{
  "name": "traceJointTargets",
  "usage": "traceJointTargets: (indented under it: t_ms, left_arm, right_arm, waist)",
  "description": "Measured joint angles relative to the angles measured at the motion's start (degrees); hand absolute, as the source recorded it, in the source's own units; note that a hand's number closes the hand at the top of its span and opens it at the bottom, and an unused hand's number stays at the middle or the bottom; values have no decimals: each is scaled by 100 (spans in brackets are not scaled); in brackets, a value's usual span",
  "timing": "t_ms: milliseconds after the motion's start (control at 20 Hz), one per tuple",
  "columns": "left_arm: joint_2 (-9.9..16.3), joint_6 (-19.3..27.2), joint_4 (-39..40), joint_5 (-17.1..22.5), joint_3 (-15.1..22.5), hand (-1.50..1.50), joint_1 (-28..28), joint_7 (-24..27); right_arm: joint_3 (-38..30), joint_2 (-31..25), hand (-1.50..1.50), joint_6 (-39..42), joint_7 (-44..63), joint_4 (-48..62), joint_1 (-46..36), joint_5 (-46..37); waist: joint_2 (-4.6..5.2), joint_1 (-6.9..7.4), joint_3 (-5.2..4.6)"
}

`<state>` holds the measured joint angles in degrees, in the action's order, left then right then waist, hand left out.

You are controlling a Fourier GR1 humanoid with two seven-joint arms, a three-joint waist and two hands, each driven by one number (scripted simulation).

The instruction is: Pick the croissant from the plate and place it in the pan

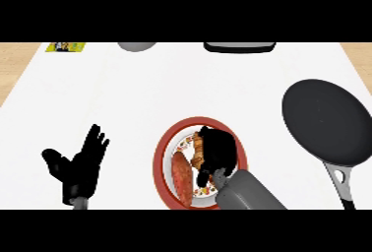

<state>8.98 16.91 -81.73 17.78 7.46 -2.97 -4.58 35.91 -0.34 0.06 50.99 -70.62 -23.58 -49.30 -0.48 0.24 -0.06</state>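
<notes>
Croissant (198,150) lies on the red-rimmed plate (161,152), beside a sweet potato, with the right hand (218,150) curled over it. Black pan (327,123) stands at the right, apart. Left hand (78,165) rests with straight fingers. Far-left packet (67,47) has unreadable print.

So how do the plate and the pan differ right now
The plate is white with a red rim; the pan is black with a silver and black handle. The plate holds food, with the right hand over it; the pan holds nothing. The pan has a handle, the plate none. Both lie flat on the white counter.
</notes>
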Motion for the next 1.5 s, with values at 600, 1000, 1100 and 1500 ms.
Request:
traceJointTargets:
  t_ms: [600, 1000, 1100, 1500]
  left_arm:
    - [-176, -165, 51, -180, -218, 0, 46, -88]
    - [-190, -267, -10, -235, -303, 0, -57, -45]
    - [-220, -229, -94, -246, -280, 0, -122, -75]
    - [-189, -222, -143, -253, -349, 0, -162, -114]
  right_arm:
    - [-115, 1, 150, 71, -396, 32, 20, -144]
    - [104, -225, 150, 9, -115, -852, 283, -1101]
    - [252, -336, 150, -103, 111, -1260, 308, -1522]
    - [116, -491, 150, -58, 806, -3018, 303, -2802]
  waist:
    - [-2, -5, 8]
    - [12, -41, 19]
    - [0, -65, 16]
    - [0, -102, 12]
